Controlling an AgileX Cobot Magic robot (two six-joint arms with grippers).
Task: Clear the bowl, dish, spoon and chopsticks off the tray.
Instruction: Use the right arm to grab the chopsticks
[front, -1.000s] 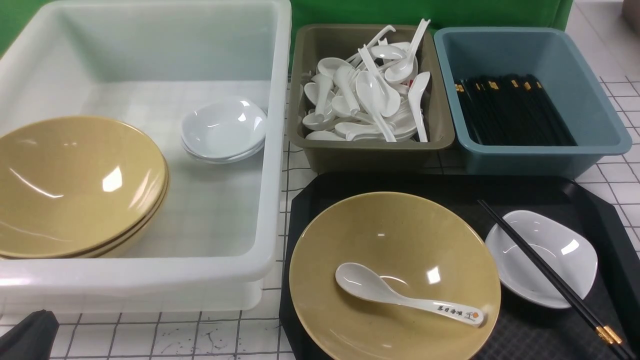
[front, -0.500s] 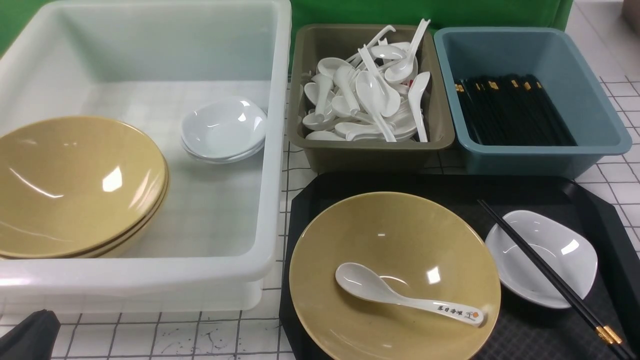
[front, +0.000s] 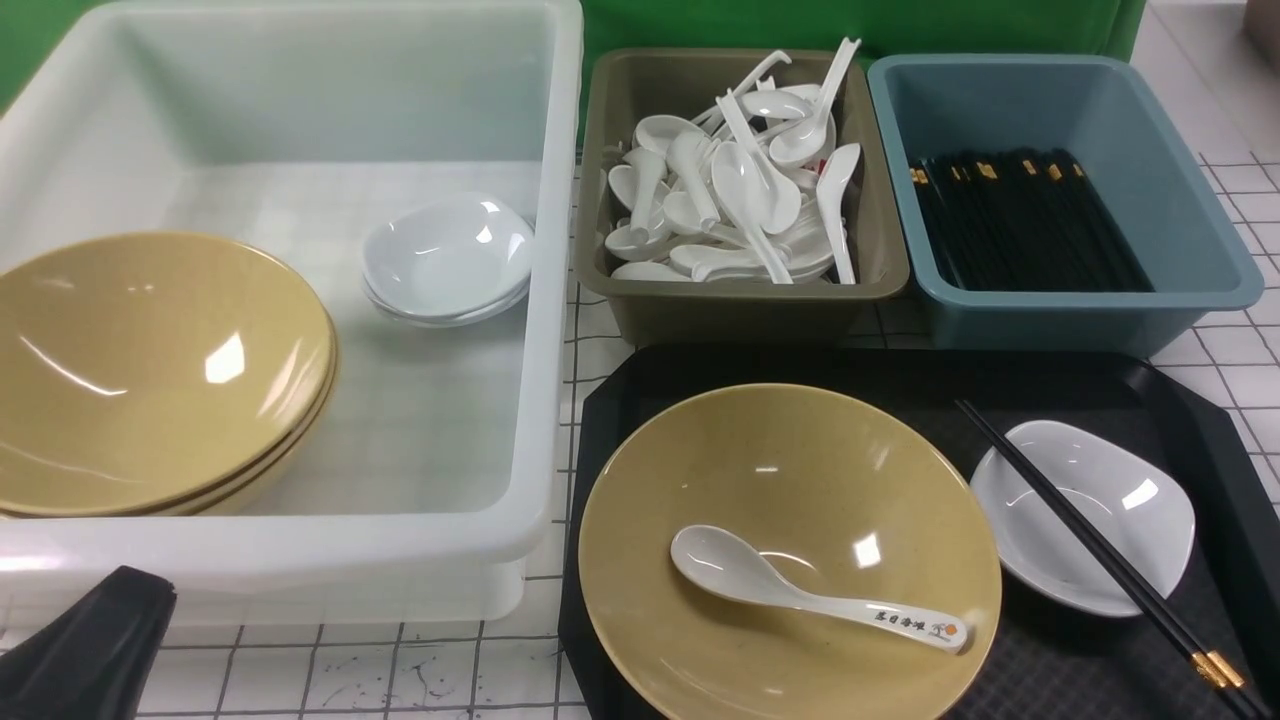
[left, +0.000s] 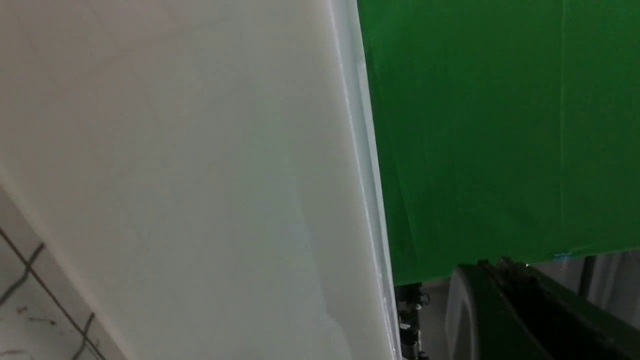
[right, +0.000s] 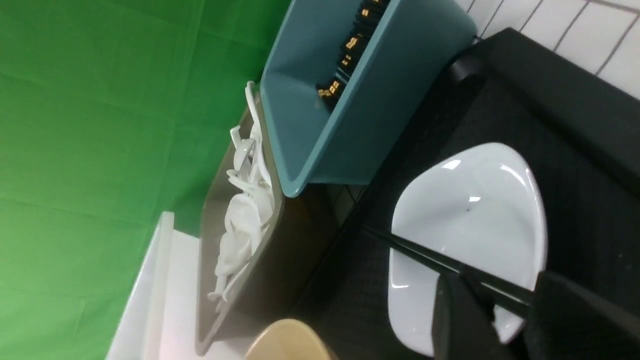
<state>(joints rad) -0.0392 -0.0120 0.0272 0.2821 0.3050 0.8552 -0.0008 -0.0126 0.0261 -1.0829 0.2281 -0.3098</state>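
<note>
The black tray (front: 1200, 420) lies at the front right. On it stands the tan bowl (front: 800, 470), with the printed white spoon (front: 790, 592) lying inside. To its right is the small white dish (front: 1120, 500) (right: 475, 200), and the black chopsticks (front: 1080, 530) (right: 415, 252) rest slanted across it. My right gripper (right: 500, 290) hovers short of the dish with its jaws apart and nothing between them; it is out of the front view. My left gripper (front: 135, 590) (left: 492, 265) is shut and empty beside the white tub's outer wall.
The white tub (front: 545, 300) at left holds stacked tan bowls (front: 150, 370) and small white dishes (front: 445, 260). Behind the tray stand an olive bin of white spoons (front: 740, 300) and a blue bin of chopsticks (front: 1080, 310). A green backdrop closes the far side.
My left gripper has risen and moved a little to the right at the front view's bottom left corner. Nothing on the tray has moved.
</note>
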